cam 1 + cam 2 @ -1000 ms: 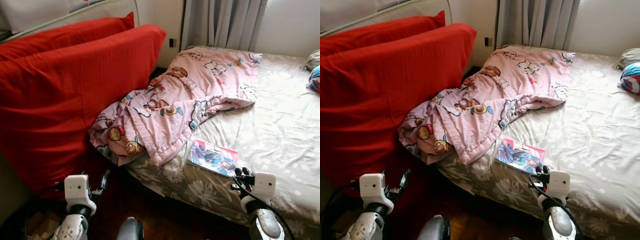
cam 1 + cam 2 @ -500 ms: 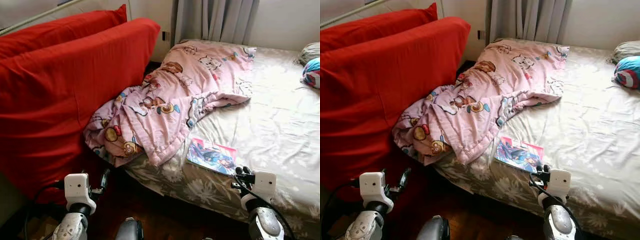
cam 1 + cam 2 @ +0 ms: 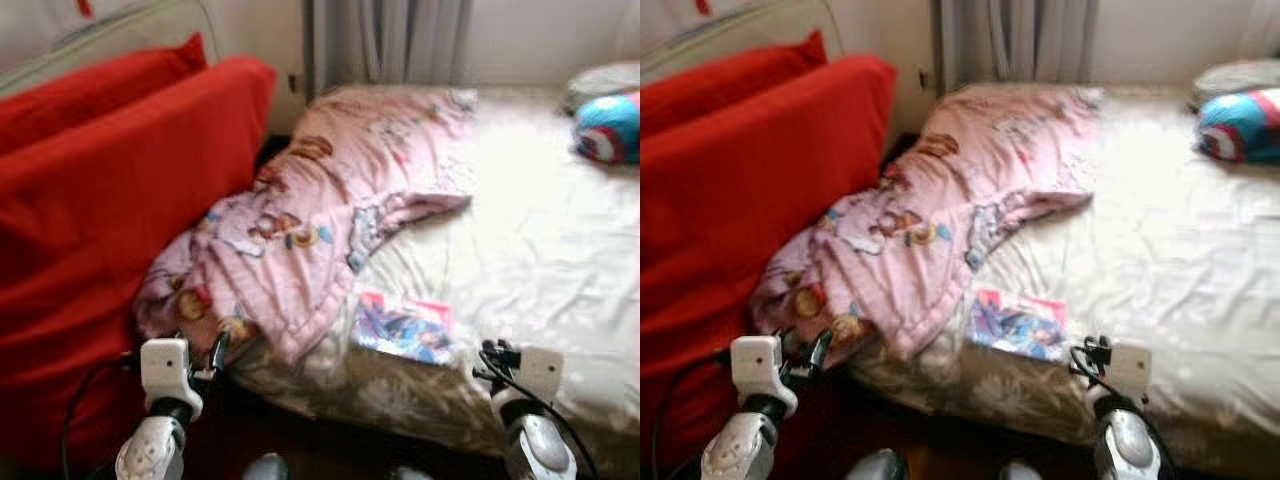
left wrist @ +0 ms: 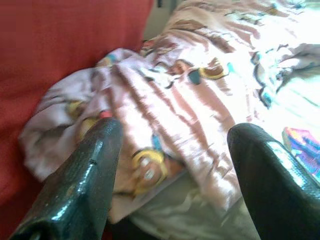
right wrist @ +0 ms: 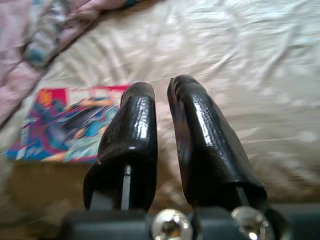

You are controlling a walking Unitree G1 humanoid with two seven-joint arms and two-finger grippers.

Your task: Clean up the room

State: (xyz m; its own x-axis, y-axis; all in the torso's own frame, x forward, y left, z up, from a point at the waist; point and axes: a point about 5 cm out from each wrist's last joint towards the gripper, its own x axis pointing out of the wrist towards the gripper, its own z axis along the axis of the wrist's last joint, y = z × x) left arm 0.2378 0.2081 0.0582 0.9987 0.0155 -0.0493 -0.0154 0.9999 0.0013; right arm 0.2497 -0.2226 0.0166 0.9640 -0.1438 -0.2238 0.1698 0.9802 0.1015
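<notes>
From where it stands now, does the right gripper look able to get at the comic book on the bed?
Probably yes. The comic book lies flat near the bed edge, uncovered by the pink blanket; the right gripper, fingers together, hangs just beside it with nothing between.

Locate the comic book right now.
The comic book lies flat near the front edge of the bed, just right of the pink blanket.

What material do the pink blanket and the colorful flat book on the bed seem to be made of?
The pink blanket looks like soft quilted fabric: it lies in rumpled folds, matte, with printed cartoon figures. The book seems to be paper with a printed, perhaps glossy cover: it lies flat with straight edges on the bed sheet. Blur leaves its finish uncertain.
</notes>
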